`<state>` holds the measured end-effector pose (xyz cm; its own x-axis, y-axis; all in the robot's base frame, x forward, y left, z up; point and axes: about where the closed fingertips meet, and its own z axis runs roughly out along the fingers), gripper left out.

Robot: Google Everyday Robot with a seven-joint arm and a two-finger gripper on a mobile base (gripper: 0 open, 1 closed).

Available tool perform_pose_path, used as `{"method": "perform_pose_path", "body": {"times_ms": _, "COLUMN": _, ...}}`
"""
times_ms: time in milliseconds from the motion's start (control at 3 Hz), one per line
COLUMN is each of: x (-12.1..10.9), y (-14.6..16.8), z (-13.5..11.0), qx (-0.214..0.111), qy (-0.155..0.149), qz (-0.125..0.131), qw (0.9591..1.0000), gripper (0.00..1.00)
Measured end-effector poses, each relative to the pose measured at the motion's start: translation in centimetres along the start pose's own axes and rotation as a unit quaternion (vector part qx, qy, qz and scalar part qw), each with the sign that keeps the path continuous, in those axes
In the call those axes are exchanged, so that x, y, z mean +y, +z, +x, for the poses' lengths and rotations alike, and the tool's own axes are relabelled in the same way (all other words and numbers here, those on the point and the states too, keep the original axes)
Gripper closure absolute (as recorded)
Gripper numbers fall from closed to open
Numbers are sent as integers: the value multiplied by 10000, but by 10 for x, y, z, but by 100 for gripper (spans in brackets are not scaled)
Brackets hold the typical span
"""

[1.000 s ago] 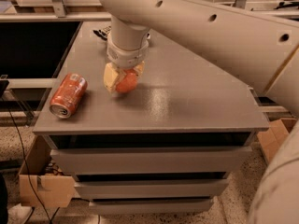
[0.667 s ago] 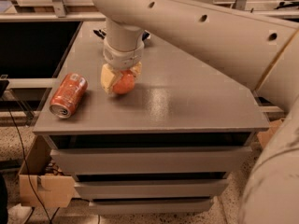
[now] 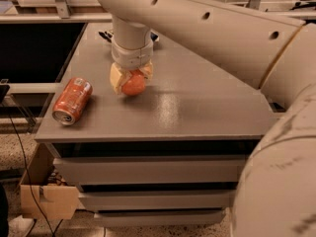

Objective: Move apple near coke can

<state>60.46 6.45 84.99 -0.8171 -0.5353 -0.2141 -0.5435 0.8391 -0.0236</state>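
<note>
While the apple is sitting between the pale fingers of the claw, low over the left-middle of the grey counter, the claw is grasping it from above, jaws parted only as wide as the fruit and pressing on its two sides. Whether the apple is resting on the counter or hanging just off it, cannot tell. The coke can is lying on its side by the counter's left front edge, one end pointing toward that edge, near the apple but apart from it. Handling, as a judgement: the apple is looking light, firm and round with smooth skin, so it is probably going to roll if dropped loosely and slip if pinched off-centre; gripping across its widest part is suiting it best. The can, lying down, is likely going to roll if nudged. A cardboard box is sitting on the floor below left.
</note>
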Motion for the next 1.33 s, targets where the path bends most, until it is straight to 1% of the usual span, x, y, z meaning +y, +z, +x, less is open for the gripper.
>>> {"method": "perform_pose_path", "body": {"times_ms": 333, "x": -6, "y": -4, "z": -2, "qx": 20, "qy": 202, "qz": -9, "qw": 9998, "gripper": 100}}
{"method": "perform_pose_path", "body": {"times_ms": 667, "x": -4, "y": -11, "z": -5, "qx": 5, "qy": 292, "qz": -42, "qw": 9996, "gripper": 100}}
{"method": "perform_pose_path", "body": {"times_ms": 1000, "x": 3, "y": -16, "z": -8, "qx": -10, "qy": 308, "qz": -115, "qw": 9995, "gripper": 82}}
{"method": "perform_pose_path", "body": {"times_ms": 1333, "x": 9, "y": -16, "z": -10, "qx": 4, "qy": 323, "qz": -211, "qw": 9993, "gripper": 59}}
